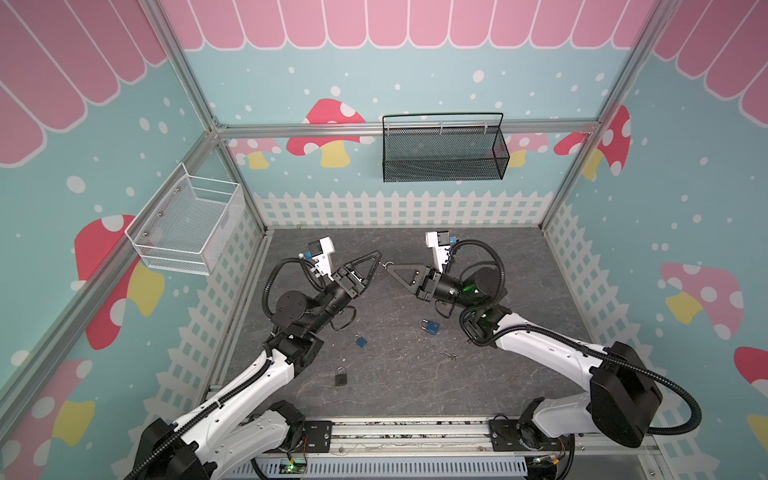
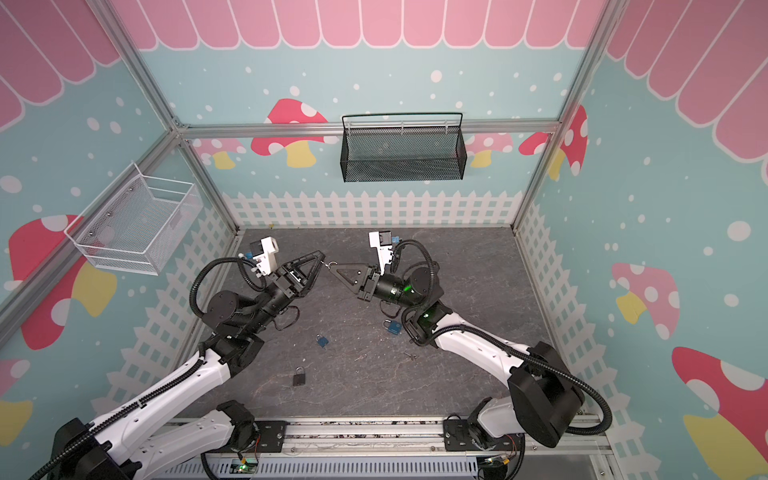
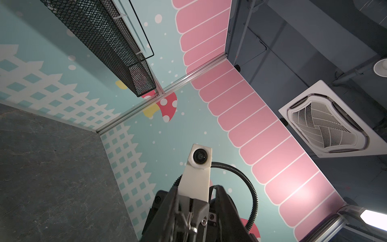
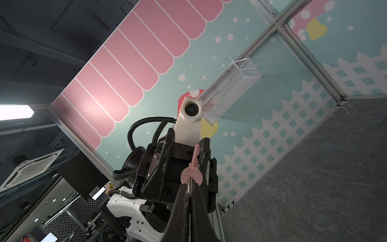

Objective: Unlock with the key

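I've got L gripper (image 1: 376,262) and R gripper (image 1: 391,269) tip-to-tip, centre frame in both top views. 3 padlocks (image 1: 361,341) lie lower centre. R jaws are clamped on the key (image 4: 191,171) ring; blade sits between L's part-open fingers (image 4: 205,150).

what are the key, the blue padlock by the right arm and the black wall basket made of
key: metal, smooth with a pinkish sheen, possibly plated or tinted by the light.
blue padlock: glossy blue body, painted metal or plastic, unclear; silvery metal shackle.
black basket: dark-coated wire mesh, see-through weave on a rod frame.
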You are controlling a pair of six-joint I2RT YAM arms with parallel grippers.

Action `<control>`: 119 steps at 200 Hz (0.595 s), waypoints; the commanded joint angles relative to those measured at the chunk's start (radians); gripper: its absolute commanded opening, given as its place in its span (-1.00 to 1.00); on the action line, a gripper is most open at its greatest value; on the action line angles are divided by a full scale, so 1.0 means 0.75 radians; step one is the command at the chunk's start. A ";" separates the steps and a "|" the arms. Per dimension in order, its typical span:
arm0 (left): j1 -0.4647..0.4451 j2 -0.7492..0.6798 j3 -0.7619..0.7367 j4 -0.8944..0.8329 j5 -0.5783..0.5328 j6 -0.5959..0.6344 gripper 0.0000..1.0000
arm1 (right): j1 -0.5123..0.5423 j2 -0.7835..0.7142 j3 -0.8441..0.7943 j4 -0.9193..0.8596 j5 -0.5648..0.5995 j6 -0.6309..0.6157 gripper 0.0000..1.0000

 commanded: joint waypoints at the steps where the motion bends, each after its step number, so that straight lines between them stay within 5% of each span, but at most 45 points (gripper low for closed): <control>1: -0.006 -0.022 0.041 -0.013 -0.007 0.024 -0.52 | -0.004 0.017 0.036 0.063 0.017 0.063 -1.00; 93: -0.007 -0.065 0.043 -0.134 -0.078 0.059 -1.00 | -0.006 0.019 0.012 0.065 0.020 0.072 -1.00; 119: -0.007 -0.067 0.065 -0.173 -0.082 0.060 -1.00 | -0.006 0.015 0.012 0.056 0.015 0.044 -1.00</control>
